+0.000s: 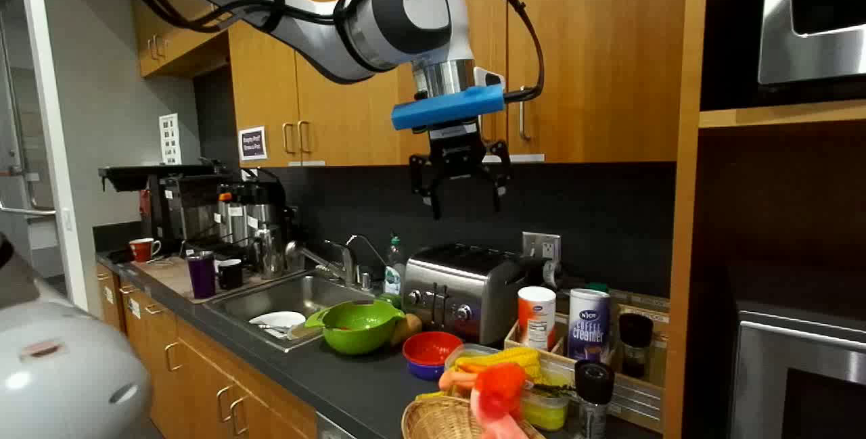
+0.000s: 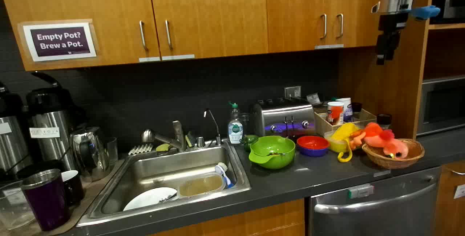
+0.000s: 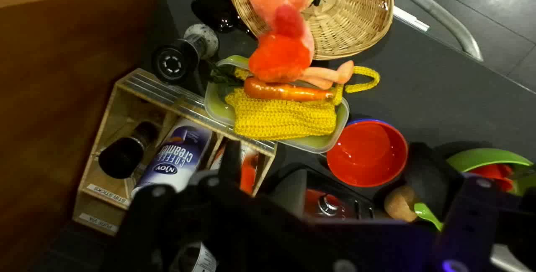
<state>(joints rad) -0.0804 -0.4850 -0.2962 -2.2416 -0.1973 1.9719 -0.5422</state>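
Observation:
My gripper (image 1: pixel 467 209) hangs high above the counter, fingers apart and nothing between them. It touches nothing in either exterior view. Below it in the wrist view, a red bowl (image 3: pixel 368 154) is nested over a blue bowl (image 2: pixel 314 152). A yellow knitted piece (image 3: pixel 289 115) and an orange carrot (image 3: pixel 284 91) rest on a clear plastic container (image 3: pixel 341 131). A pink and orange plush bird (image 3: pixel 280 54) lies partly in a wicker basket (image 3: pixel 356 24). To the left of the red bowl in an exterior view stands a green bowl (image 2: pixel 274 152), with something small inside.
A steel toaster (image 1: pixel 460 290) stands at the back. Beside it, a wooden organizer (image 3: pixel 144 83) holds a creamer canister (image 1: pixel 588 324) and other containers. A black-capped grinder (image 1: pixel 594 391) is near the container. The sink (image 2: pixel 156 170) holds a white plate (image 2: pixel 149 198). Cabinets (image 1: pixel 595 53) hang behind the arm.

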